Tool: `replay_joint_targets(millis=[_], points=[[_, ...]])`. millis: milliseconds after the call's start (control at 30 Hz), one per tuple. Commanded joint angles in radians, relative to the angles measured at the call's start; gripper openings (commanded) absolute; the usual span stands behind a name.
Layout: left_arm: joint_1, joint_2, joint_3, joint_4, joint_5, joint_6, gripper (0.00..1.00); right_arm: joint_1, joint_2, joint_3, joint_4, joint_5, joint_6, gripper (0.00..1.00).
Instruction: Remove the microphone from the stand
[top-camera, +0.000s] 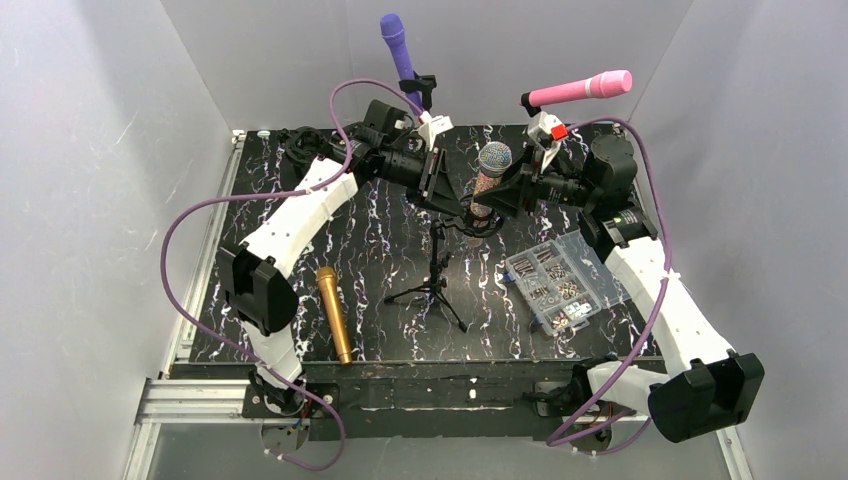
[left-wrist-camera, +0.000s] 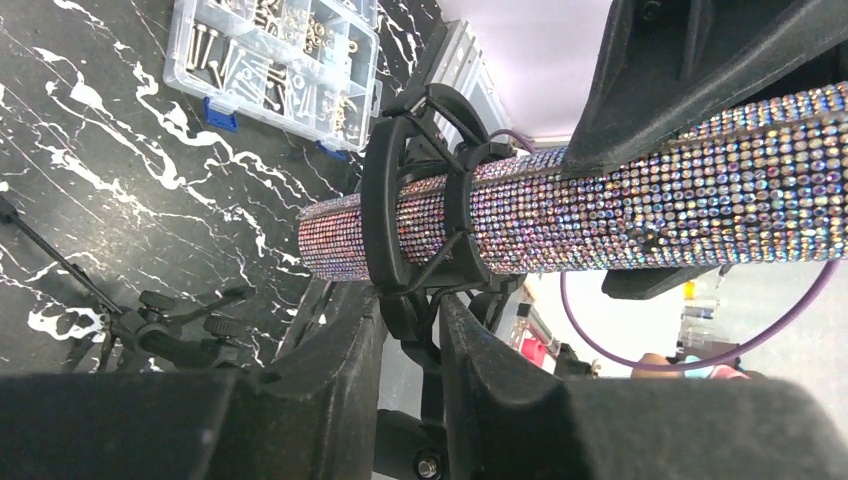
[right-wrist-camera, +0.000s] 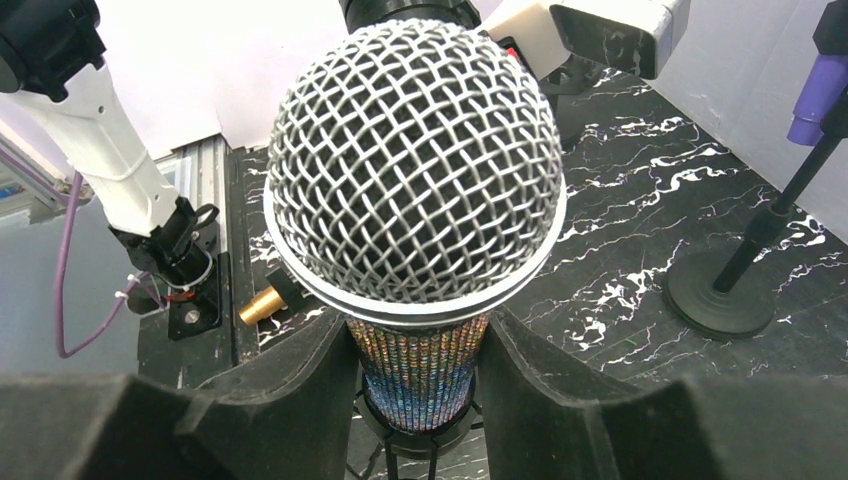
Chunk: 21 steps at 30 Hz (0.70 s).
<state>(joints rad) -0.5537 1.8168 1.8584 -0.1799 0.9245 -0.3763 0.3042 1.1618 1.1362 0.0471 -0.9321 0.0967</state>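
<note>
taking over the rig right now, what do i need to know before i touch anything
Grippers: left gripper has its jaws either side of the stem under the black clip of the tripod stand; firm contact is not clear. The right gripper is shut on the rhinestone microphone, just below its mesh head.
Things: the microphone sits in the clip, mid-table.
Done: both arms are in place.
Left: confirm the left hold on the stem, then draw the microphone out of the clip with the right arm, probably along its own axis.
</note>
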Motion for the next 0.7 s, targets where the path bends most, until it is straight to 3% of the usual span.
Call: replay_joint_targets(millis=[0,33,333,667], points=[[0.006,-0.03,-0.027,-0.021,0.022,0.0,0.1,0.003,-0.004,0.045,-0.023,0.04,-0.02,0.01],[0.006,-0.031,-0.03,-0.015,0.022,-0.005,0.0,0.003,-0.003,0.048,-0.026,0.048,-0.019,0.01],[0.005,-0.039,-0.037,-0.06,-0.047,0.016,0.0,0.012,0.017,0.133,-0.102,0.095,-0.039,0.01],[0.002,-0.012,-0.03,-0.076,-0.064,0.02,0.0,0.02,0.065,0.281,-0.277,0.001,-0.243,0.01]])
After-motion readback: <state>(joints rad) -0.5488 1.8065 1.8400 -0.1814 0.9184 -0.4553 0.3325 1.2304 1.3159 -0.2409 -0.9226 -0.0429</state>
